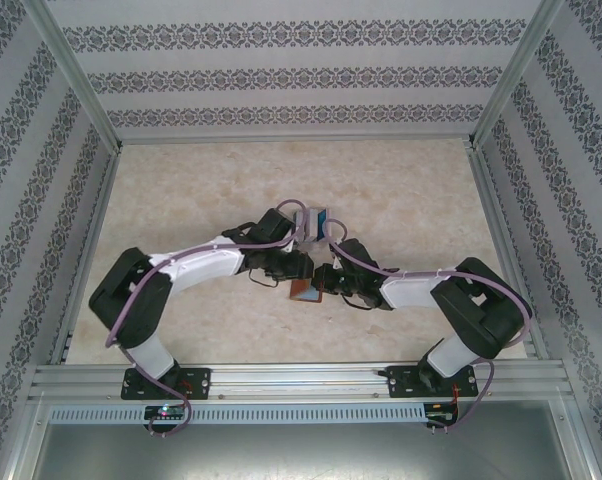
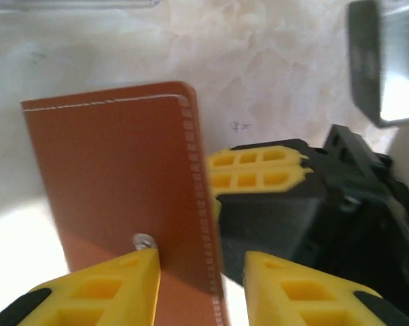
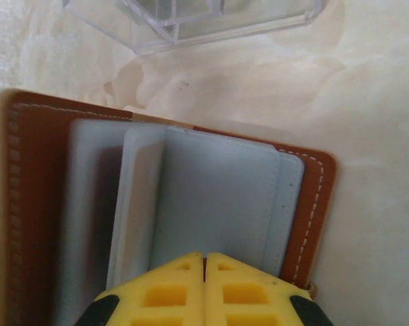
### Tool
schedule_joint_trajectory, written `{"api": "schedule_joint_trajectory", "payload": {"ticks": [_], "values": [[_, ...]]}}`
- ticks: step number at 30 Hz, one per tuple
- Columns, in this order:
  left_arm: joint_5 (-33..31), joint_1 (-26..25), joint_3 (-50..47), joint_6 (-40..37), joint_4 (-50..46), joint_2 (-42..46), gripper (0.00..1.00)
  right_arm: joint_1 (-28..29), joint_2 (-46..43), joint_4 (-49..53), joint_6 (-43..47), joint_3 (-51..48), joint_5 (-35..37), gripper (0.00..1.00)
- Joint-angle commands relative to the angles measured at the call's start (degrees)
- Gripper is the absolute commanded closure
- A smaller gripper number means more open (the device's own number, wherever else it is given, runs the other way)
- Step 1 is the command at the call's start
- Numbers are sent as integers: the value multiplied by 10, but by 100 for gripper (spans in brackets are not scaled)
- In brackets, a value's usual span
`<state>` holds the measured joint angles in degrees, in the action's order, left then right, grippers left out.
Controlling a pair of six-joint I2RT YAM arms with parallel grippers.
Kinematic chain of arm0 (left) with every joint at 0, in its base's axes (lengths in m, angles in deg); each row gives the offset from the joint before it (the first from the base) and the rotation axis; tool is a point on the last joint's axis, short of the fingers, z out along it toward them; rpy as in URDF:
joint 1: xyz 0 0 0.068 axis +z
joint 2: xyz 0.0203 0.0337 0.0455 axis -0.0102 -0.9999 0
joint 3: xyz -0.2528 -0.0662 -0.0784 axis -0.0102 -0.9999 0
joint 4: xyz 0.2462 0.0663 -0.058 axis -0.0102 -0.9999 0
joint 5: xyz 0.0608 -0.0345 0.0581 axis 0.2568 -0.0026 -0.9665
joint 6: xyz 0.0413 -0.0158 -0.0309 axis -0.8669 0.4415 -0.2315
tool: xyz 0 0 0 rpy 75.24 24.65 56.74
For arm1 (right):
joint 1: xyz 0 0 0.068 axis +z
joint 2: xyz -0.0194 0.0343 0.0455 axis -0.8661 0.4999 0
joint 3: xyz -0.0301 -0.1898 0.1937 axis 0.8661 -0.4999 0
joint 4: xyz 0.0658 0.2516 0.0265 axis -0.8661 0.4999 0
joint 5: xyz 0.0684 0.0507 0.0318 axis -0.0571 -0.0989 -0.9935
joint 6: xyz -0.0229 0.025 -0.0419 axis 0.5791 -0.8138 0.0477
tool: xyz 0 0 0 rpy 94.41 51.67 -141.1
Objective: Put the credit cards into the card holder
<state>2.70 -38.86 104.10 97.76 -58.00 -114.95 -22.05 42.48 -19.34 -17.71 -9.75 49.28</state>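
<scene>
We see a reddish-brown card holder (image 2: 116, 170) with white stitching (image 2: 189, 136), its inner pockets (image 3: 218, 197) pale grey, the right gripper (image 3: 204, 261) yellow-fingered, a cream marbled table (image 1: 401, 190), grey-patterned striped walls (image 1: 301, 60).

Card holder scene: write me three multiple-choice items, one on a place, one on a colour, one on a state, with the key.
1. In the top view, the clear box lies: A. beyond the card holder; B. nearer than it; C. on top of it.
2. The holder's inner pockets are: A. black; B. pale grey; C. green.
3. On the right gripper, the jaws are: A. wide open; B. shut; C. around the clear box.
Key: 1 A, the box shows above the holder there; 2 B, grey leaves show inside the brown cover; 3 B, they meet with no gap.
</scene>
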Motion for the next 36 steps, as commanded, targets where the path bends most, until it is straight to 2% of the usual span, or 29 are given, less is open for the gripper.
{"api": "schedule_joint_trajectory", "payload": {"ticks": [1,10,22,25,28,32,36], "values": [[21,-9,8,10,2,-28,63,-20,-4,-10,-10,-19,-6,86],[5,-9,8,11,-10,-43,65,-57,-72,39,11,-51,-14,78],[-19,-10,-3,11,-12,-41,68,-65,-109,87,26,-41,-19,78],[-22,-12,-6,14,-9,-40,68,-65,-121,99,26,-41,-7,68],[-27,-14,-6,15,-6,-47,68,-65,-124,109,36,-36,-10,69],[-24,-15,2,13,-9,-63,69,-65,-124,111,33,-35,-11,75],[-27,-16,6,17,-6,-76,71,-65,-130,118,40,-28,-18,69]]}}
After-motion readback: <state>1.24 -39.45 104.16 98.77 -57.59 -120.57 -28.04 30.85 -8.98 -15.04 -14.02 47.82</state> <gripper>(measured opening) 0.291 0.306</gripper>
